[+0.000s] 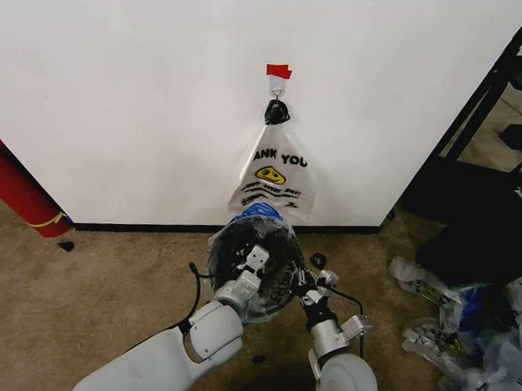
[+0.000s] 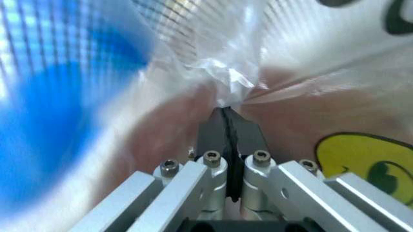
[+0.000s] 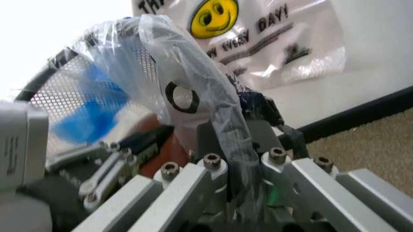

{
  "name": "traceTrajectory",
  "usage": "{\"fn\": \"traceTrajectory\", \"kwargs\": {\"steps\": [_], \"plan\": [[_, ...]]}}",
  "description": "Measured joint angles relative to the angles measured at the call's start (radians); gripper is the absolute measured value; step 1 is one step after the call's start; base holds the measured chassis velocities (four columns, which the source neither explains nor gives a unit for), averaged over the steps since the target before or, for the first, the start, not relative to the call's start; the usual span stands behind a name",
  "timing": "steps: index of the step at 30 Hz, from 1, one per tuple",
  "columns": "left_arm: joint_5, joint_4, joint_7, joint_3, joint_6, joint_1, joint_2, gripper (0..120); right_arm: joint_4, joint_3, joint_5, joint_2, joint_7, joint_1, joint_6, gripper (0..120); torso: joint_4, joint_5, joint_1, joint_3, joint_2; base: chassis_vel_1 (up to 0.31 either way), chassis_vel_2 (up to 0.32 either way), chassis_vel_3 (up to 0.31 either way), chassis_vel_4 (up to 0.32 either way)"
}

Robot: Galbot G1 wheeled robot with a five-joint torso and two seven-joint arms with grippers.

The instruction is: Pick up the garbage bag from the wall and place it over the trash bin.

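Observation:
The trash bin (image 1: pixel 228 246), black mesh, stands on the carpet at the foot of the wall (image 1: pixel 118 85). The garbage bag (image 1: pixel 258 214), see-through with blue patches, is draped over its rim and far side. My left gripper (image 1: pixel 258 256) is over the bin's mouth, and the left wrist view shows this gripper (image 2: pixel 226 110) shut on a pinched fold of the garbage bag (image 2: pixel 219 72). Just right of the bin, my right gripper (image 1: pixel 308 275) holds the film too. In its wrist view the right gripper (image 3: pixel 242 133) is shut on a bunched strip of the garbage bag (image 3: pixel 187 63) beside the bin's mesh (image 3: pixel 58 92).
A white "THANK YOU" bag (image 1: pixel 275 174) hangs from the hook (image 1: pixel 277 92) under red tape (image 1: pixel 278 71), right behind the bin. A red cylinder (image 1: pixel 19 189) leans at the left. Black furniture (image 1: pixel 479 170) and loose plastic bags (image 1: pixel 471 335) crowd the right.

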Motion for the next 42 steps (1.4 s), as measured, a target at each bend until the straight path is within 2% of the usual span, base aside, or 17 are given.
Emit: {"fn": "traceTrajectory", "kwargs": {"steps": [4, 6, 14, 23, 31, 39, 41, 42], "plan": [[0.014, 0.010, -0.016, -0.013, 0.011, 0.001, -0.004, 0, -0.002, -0.011, -0.019, 0.001, 0.002, -0.004, -0.004, 0, -0.0001, 0.0000, 0.000, 0.000, 0.000, 0.000, 0.000, 0.000, 0.000], [0.045, 0.053, -0.027, -0.026, 0.018, -0.011, -0.016, 0, 0.007, -0.027, -0.042, -0.003, -0.007, -0.016, -0.006, 0, 0.0000, 0.0000, 0.000, 0.000, 0.000, 0.000, 0.000, 0.000, 0.000], [0.062, 0.110, -0.032, -0.031, 0.046, -0.034, -0.018, 0, 0.024, -0.051, -0.066, -0.011, -0.028, -0.032, -0.005, 0, -0.0001, 0.0000, 0.000, 0.000, 0.000, 0.000, 0.000, 0.000, 0.000], [0.077, 0.118, -0.016, -0.031, 0.074, -0.039, 0.006, 0, 0.012, -0.047, -0.132, -0.015, -0.053, -0.032, 0.018, 0, 0.0000, 0.0001, 0.000, 0.000, 0.000, 0.000, 0.000, 0.000, 0.000], [0.125, 0.137, 0.018, -0.042, 0.079, -0.032, 0.033, 0, -0.014, 0.002, -0.258, -0.018, -0.136, -0.024, 0.077, 0, -0.0001, -0.0001, 0.000, 0.000, 0.000, 0.000, 0.000, 0.000, 0.000], [0.068, 0.050, 0.070, -0.054, 0.057, 0.008, 0.068, 0, -0.039, 0.028, -0.262, -0.019, -0.148, -0.013, 0.103, 0, -0.0001, -0.0001, 0.000, 0.000, 0.000, 0.000, 0.000, 0.000, 0.000], [0.044, -0.034, 0.130, -0.043, 0.015, 0.038, 0.105, 0, -0.092, 0.029, -0.243, 0.000, -0.178, -0.001, 0.140, 0, 0.0000, 0.0000, 0.000, 0.000, 0.000, 0.000, 0.000, 0.000, 0.000], [0.043, -0.043, 0.141, -0.042, 0.011, 0.042, 0.110, 0, -0.099, 0.029, -0.243, 0.004, -0.184, 0.000, 0.145, 0, 0.0000, 0.0001, 0.000, 0.000, 0.000, 0.000, 0.000, 0.000, 0.000]]}}
